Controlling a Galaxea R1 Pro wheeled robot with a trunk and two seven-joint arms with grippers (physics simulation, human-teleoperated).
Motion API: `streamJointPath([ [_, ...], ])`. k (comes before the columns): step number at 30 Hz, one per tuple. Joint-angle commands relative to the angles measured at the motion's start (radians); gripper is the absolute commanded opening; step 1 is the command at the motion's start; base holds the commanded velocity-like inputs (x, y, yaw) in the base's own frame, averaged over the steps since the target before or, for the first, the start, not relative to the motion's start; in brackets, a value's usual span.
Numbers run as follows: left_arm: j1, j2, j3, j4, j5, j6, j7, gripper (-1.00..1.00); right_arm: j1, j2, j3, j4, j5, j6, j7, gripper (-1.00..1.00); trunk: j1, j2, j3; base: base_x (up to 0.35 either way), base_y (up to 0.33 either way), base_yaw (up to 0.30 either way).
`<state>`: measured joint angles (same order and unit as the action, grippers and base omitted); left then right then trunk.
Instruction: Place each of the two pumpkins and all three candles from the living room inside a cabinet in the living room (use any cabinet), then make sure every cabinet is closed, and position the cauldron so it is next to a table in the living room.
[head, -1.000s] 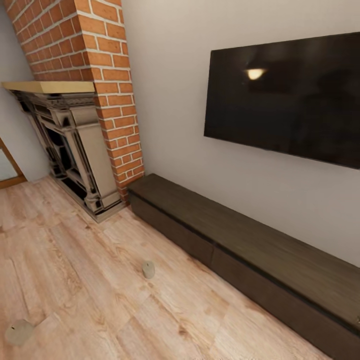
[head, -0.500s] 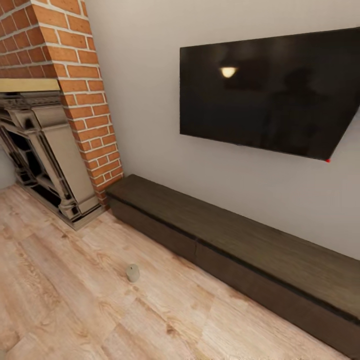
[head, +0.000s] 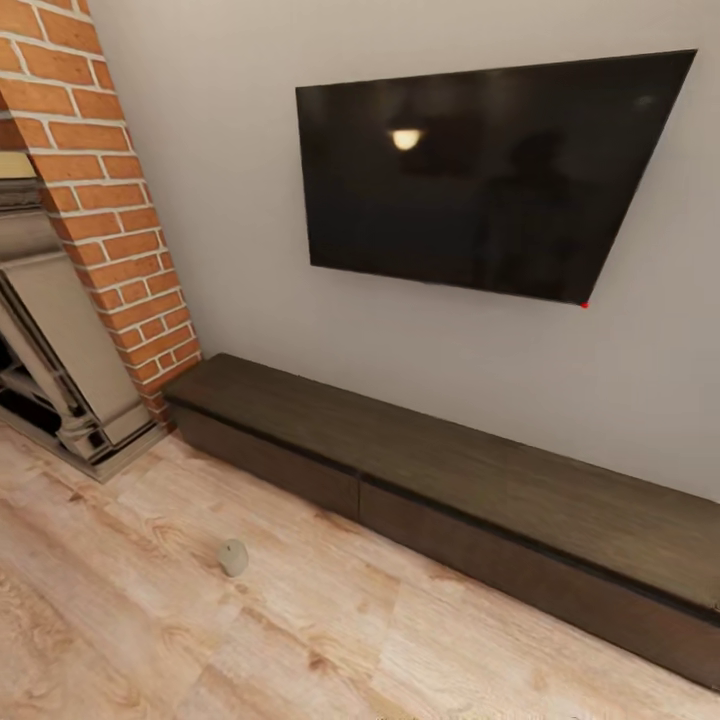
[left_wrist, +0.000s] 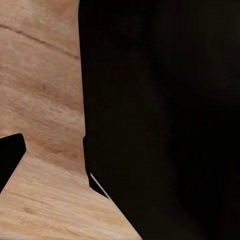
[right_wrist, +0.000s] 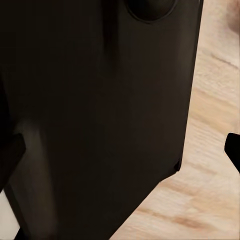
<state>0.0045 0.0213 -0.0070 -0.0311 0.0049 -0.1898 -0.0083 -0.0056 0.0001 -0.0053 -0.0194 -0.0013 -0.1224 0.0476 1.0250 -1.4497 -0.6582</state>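
Wood-plank floor (head: 120, 620), candle (head: 233, 557) upright, closed cabinet (head: 450, 500) lengthwise along wall, end effector states untellable.

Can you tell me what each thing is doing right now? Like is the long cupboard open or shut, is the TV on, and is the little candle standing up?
Cabinet: shut, drawer fronts flush, nothing on top.
Candle: standing upright on the floor, in front of the cabinet, not touching it, not lit.
TV: off, dark screen, reflecting a lamp.
Fireplace: no fire seen in the part that shows.
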Motion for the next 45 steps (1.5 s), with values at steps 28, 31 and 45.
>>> streamJointPath([
  [28,0.001,0.0,0.001,-0.001,-0.002,-0.002,-0.001,1.0,-0.001,0.0,-0.001,0.001,0.0,-0.003,0.002,1.0,0.0,0.0,-0.019,0.0,0.0,-0.272],
  [31,0.0,0.0,0.002,-0.001,-0.002,-0.002,-0.001,1.0,-0.001,0.0,-0.001,0.001,0.0,-0.003,0.002,1.0,0.0,0.0,-0.021,0.0,0.002,-0.272],
  [45,0.0,0.013,0.002,-0.001,-0.002,-0.003,-0.001,1.0,-0.001,0.0,-0.001,0.001,0.0,-0.003,0.002,1.0,0.0,0.0,-0.03,0.005,0.221,-0.239],
])
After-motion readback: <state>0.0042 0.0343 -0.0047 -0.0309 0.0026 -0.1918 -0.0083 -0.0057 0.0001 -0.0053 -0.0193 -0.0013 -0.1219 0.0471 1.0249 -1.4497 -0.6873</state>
